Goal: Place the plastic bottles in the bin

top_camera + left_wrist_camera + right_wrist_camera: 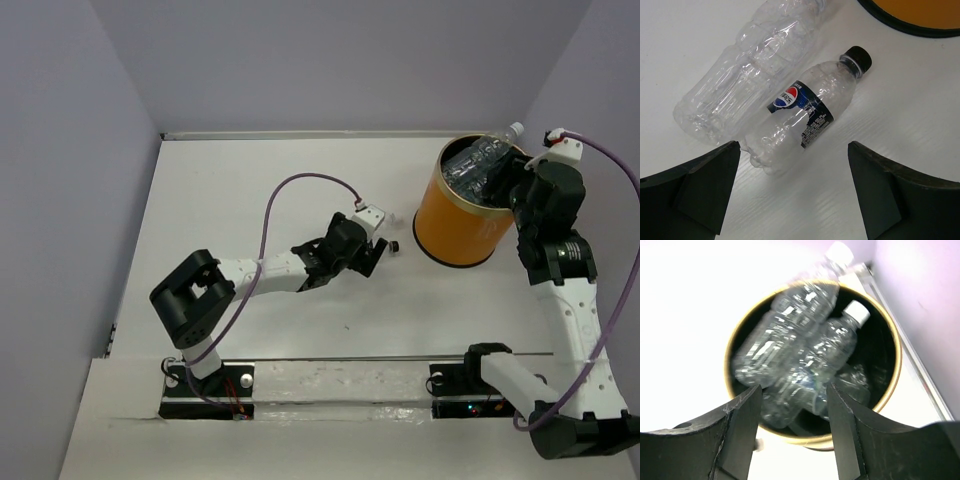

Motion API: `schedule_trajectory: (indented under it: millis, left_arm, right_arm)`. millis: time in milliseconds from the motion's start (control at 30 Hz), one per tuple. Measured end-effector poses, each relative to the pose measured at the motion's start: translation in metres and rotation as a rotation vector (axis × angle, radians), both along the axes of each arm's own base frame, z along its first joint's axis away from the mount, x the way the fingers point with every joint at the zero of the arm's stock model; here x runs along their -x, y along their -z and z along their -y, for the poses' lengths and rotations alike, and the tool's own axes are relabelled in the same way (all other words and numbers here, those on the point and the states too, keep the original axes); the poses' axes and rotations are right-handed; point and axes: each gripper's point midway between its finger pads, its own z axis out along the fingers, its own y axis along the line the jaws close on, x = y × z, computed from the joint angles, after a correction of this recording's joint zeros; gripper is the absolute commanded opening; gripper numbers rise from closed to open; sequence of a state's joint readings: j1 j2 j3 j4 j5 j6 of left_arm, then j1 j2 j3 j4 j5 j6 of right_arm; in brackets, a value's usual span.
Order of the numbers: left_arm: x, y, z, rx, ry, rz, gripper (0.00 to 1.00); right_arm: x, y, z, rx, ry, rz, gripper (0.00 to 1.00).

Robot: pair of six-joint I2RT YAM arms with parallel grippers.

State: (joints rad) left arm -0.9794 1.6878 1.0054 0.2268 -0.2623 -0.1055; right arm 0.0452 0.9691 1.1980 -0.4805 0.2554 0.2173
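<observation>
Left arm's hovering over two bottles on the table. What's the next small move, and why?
Probably lower the left gripper and close on the dark-capped labelled bottle: it lies centred before the open gripper, outside the bin; the unlabelled bottle sits off to one side.

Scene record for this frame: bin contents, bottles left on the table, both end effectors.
bin: orange, upright, far right of table
bottles in bin: several, one neck past the rim
on table: Pepsi-labelled bottle and unlabelled bottle, lying side by side
left end effector: open, above the Pepsi-labelled bottle
right end effector: open, above the bin, empty
</observation>
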Motion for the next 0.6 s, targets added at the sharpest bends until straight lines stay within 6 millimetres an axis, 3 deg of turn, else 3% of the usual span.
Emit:
schedule_trajectory:
  millis: [100, 233, 467, 600]
  left_arm:
    - [0.001, 0.002, 0.004, -0.009, 0.035, 0.002, 0.99]
    - [-0.001, 0.016, 0.011, -0.052, 0.076, 0.002, 0.99]
    - [-0.007, 0.035, 0.021, -0.109, 0.123, -0.005, 0.96]
    - [-0.002, 0.044, 0.022, -0.122, 0.150, -0.035, 0.90]
  right_arm:
    - [0.014, -0.023, -0.012, -0.027, -0.068, 0.081, 0.60]
    - [0.018, -0.030, -0.029, -0.059, -0.156, 0.113, 0.60]
    - [0.013, 0.000, -0.051, -0.111, -0.268, 0.043, 0.62]
    - [0.015, 0.007, -0.061, -0.134, -0.315, 0.026, 0.66]
